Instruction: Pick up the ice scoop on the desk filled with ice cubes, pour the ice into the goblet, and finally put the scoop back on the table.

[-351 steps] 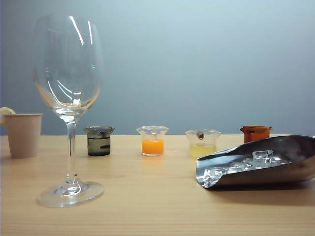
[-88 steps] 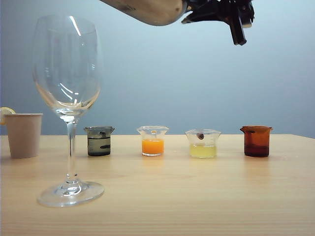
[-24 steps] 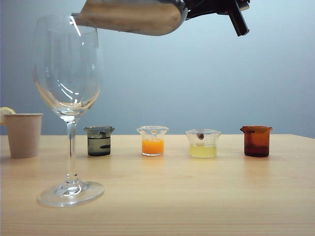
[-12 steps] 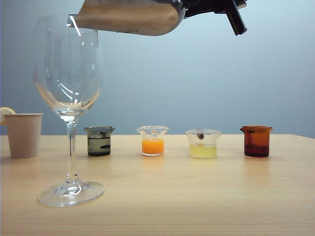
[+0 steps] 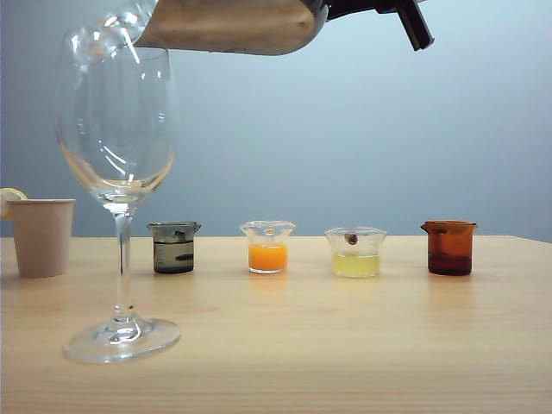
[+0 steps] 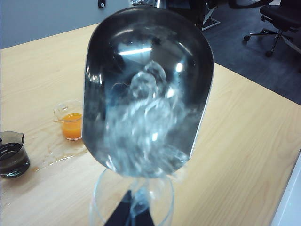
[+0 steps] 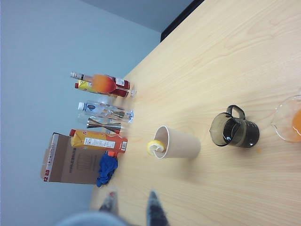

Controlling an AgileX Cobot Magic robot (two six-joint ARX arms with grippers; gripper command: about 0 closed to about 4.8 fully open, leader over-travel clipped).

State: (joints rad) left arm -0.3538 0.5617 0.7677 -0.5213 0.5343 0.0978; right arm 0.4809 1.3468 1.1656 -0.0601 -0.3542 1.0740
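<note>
One shiny ice scoop [image 5: 233, 26] over goblet [image 5: 118, 121], ice cubes [image 6: 141, 117] spilling, right tool [image 5: 349, 9] gripping it, left tool [image 6: 131, 216] below, shut empty.

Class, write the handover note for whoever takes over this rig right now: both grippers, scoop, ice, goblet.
Right gripper: shut on the handle end of the large shiny metal ice scoop, tipped above the tall clear stemmed goblet.
Left gripper: holds nothing, above the goblet; shut.
Clear ice cubes: sliding from the scoop's mouth at the rim; none settled in the bowl.
Done: pickup, tilt.
Left: finish pouring, set the scoop on the light-wood table.
</note>
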